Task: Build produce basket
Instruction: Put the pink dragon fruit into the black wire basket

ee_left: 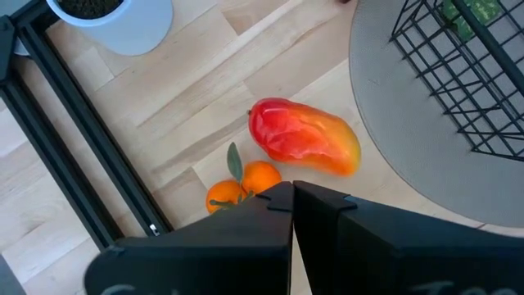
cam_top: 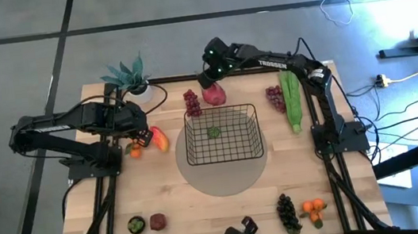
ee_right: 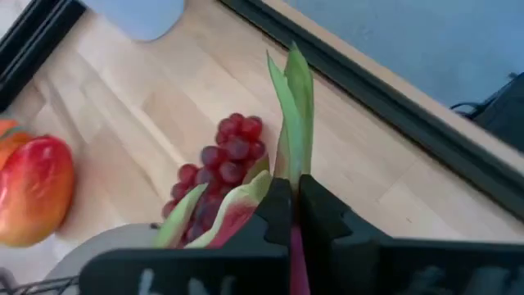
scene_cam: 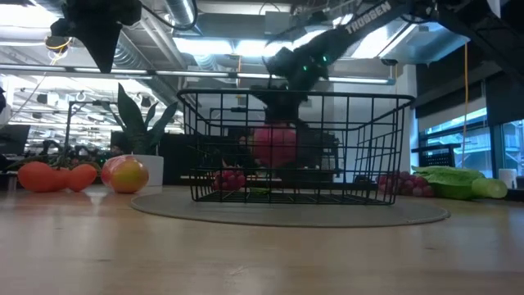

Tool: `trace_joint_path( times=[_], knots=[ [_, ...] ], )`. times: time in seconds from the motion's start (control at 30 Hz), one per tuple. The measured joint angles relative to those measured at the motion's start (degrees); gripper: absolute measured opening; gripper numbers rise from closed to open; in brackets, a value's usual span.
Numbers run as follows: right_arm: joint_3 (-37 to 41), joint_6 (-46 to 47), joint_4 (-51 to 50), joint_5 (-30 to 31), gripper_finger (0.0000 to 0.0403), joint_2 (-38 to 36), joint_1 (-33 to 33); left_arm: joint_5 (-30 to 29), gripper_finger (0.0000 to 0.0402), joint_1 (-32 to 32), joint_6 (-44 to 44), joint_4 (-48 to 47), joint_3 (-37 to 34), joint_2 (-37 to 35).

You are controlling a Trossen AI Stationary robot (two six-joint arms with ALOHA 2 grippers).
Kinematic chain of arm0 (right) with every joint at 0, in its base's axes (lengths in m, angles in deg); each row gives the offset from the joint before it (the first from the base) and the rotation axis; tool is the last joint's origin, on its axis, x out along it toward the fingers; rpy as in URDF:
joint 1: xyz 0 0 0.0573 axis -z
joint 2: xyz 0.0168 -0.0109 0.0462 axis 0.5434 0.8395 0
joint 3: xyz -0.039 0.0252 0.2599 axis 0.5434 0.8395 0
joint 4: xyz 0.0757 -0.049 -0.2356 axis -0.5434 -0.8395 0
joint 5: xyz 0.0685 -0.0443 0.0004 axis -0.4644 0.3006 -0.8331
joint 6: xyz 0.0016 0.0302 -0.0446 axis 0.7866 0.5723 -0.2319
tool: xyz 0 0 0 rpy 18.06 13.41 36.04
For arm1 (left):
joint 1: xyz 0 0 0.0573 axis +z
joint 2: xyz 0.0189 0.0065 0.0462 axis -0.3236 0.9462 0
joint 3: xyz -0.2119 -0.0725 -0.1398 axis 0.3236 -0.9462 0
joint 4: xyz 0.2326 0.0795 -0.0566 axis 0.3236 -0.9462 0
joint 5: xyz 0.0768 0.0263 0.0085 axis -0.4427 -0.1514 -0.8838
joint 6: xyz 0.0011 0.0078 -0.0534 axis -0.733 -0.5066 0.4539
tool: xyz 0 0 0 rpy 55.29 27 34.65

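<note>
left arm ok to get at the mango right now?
Probably yes. The left end effector hovers shut right beside the mango, over the oranges. Nothing lies between them; the basket is off to one side. It must open first.

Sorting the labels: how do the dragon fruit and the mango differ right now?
The dragon fruit is pink with green leaf tips, and the right pincer is shut on it beside the basket. The mango is red-yellow, smooth, lying free on the table under the left pincer. Both are outside the basket.
</note>
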Motion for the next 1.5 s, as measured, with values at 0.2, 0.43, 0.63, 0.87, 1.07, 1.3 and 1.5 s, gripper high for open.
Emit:
trace_joint_path(
  times=[0.2, 0.43, 0.63, 0.87, 1.07, 1.3, 1.5],
  knots=[
    [-11.29, -5.66, -9.59, 8.64, 0.0, 0.0, -2.9, -2.2, 0.0, -0.02, -0.57, 0.0, 0.0, 0.01],
    [-24.07, -9.39, -20.26, 19.56, 0.0, 0.0, -6.98, -4.39, 0.0, -0.02, -7.55, 0.03, 0.0, -0.01],
    [-30.68, -9.13, -28.67, 22.57, 0.0, -1.63, -10.36, -5.62, 0.0, -0.02, -14.7, 3.6, 0.0, -0.03],
    [-29.72, -4.68, -37.84, 26.51, 0.0, -8.02, -14.46, -5.46, 0.0, -0.63, -27.42, 12.92, 0.0, -0.23],
    [-29.67, 2.48, -45.21, 36.38, 0.0, -14.46, -21.4, -4.98, 0.0, -0.61, -32.91, 17.81, 0.0, -0.23],
    [-29.67, 17.2, -54.25, 58.62, 0.0, -17.42, -33.87, -4.93, 0.0, -0.6, -39.29, 21.5, 0.0, -0.21],
    [-21.92, 30.88, -55.12, 64.82, 0.0, -18.54, -40.06, -3.99, 0.0, -0.59, -42.03, 24.27, 0.0, -0.21]
  ],
)
